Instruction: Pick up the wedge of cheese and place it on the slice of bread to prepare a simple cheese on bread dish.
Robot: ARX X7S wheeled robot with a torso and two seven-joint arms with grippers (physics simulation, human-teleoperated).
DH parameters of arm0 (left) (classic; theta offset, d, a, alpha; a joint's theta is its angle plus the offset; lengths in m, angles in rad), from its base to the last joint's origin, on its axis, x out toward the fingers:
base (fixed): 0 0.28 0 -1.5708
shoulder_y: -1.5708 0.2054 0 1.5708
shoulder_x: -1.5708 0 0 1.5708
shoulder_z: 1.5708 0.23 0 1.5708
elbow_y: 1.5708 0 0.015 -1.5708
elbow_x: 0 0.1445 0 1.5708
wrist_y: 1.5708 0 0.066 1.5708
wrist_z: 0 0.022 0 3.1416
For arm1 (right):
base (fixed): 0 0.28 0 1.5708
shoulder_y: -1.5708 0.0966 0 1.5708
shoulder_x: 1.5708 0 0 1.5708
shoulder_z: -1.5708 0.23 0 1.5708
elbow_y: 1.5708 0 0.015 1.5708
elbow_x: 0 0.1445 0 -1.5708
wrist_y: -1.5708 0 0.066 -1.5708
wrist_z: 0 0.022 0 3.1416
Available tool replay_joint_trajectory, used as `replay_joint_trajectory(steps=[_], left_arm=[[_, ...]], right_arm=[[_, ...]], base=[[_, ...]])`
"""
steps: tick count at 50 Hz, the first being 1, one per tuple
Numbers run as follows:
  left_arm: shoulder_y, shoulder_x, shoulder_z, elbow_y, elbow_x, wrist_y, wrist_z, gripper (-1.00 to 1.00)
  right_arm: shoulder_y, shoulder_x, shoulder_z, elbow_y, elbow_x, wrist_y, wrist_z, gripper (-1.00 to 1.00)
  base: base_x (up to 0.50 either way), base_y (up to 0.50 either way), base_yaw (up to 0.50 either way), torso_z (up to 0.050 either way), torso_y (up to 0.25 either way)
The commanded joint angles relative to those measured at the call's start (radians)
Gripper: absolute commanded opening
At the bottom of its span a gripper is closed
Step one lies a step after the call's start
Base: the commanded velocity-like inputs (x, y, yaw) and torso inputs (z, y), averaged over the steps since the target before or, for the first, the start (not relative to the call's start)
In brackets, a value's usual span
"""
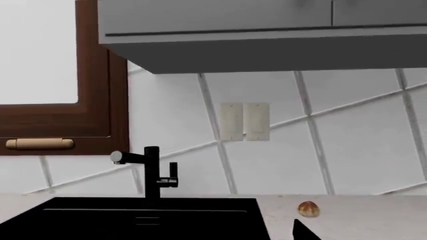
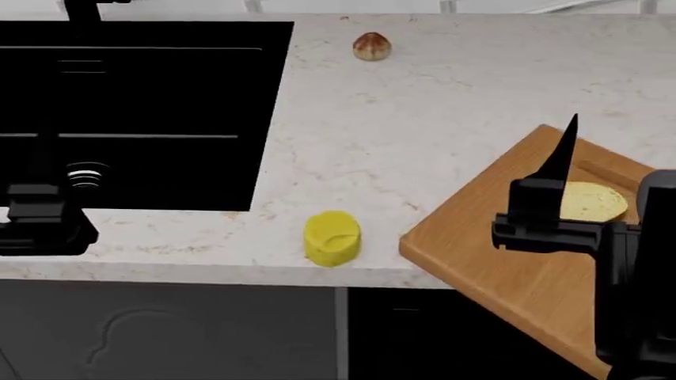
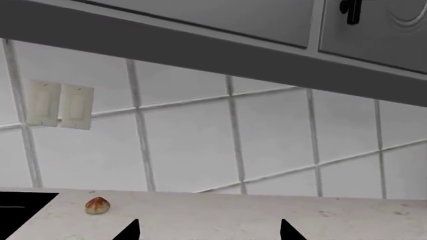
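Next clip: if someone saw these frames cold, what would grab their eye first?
Probably the wedge of cheese, bright yellow and alone on the pale counter near its front edge, between the black sink and the wooden cutting board. Next, the right gripper hanging over that board, partly hiding the slice of bread lying on it. A small brown nut-like object sits far back.

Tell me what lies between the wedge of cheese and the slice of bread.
In the head view, bare marble counter, then the wooden cutting board's near edge, separate the wedge of cheese from the slice of bread. The right tool partly overlaps the bread.
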Motion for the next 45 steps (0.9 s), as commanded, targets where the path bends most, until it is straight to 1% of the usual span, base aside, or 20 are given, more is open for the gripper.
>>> replay_joint_trajectory(steps=[1,5,6,11,20,27,32,35,45], left_arm=[[0.003,-0.004,0.012,-0.006,-0.002,0.009,-0.004,1.00],[0.006,-0.009,0.010,-0.001,-0.001,0.021,-0.003,1.00],[0.009,-0.015,0.025,-0.005,0.004,0.021,-0.002,1.00],[-0.002,-0.013,0.007,0.000,-0.009,0.005,-0.008,1.00],[-0.006,-0.013,0.007,0.000,-0.016,0.003,-0.013,1.00],[0.004,-0.018,0.012,-0.011,-0.013,0.023,-0.012,1.00],[0.017,-0.012,0.015,-0.018,-0.017,0.036,-0.012,1.00],[0.011,-0.002,-0.007,-0.018,-0.043,0.022,-0.008,1.00],[0.016,-0.018,0.011,-0.017,-0.028,0.033,-0.016,1.00]], right_arm=[[-0.012,0.002,0.001,0.002,0.004,-0.006,-0.001,1.00],[-0.016,0.003,0.007,0.005,0.009,-0.016,-0.005,1.00],[-0.016,0.002,0.007,0.006,0.010,-0.015,-0.005,1.00],[-0.007,0.003,0.000,0.008,0.011,-0.007,-0.004,1.00],[0.001,0.006,-0.004,0.011,0.014,0.002,-0.002,1.00],[-0.004,0.007,-0.011,0.020,0.011,-0.009,-0.002,1.00],[-0.011,0.005,-0.014,0.025,0.009,-0.019,-0.002,1.00],[-0.011,0.007,-0.012,0.023,0.010,-0.019,-0.001,1.00],[-0.019,0.008,-0.008,0.014,0.015,-0.019,0.002,1.00]], base=[[0.00,-0.28,0.00,0.000,0.000],[0.00,-0.28,0.00,0.000,0.000],[0.00,-0.27,0.00,0.000,0.000],[0.00,-0.28,0.00,0.000,0.000],[0.00,-0.27,0.00,0.000,0.000],[0.00,-0.28,0.00,0.000,0.000],[0.00,-0.28,0.00,0.000,0.000],[0.00,-0.28,0.00,0.000,0.000],[0.00,-0.31,0.00,0.000,0.000]])
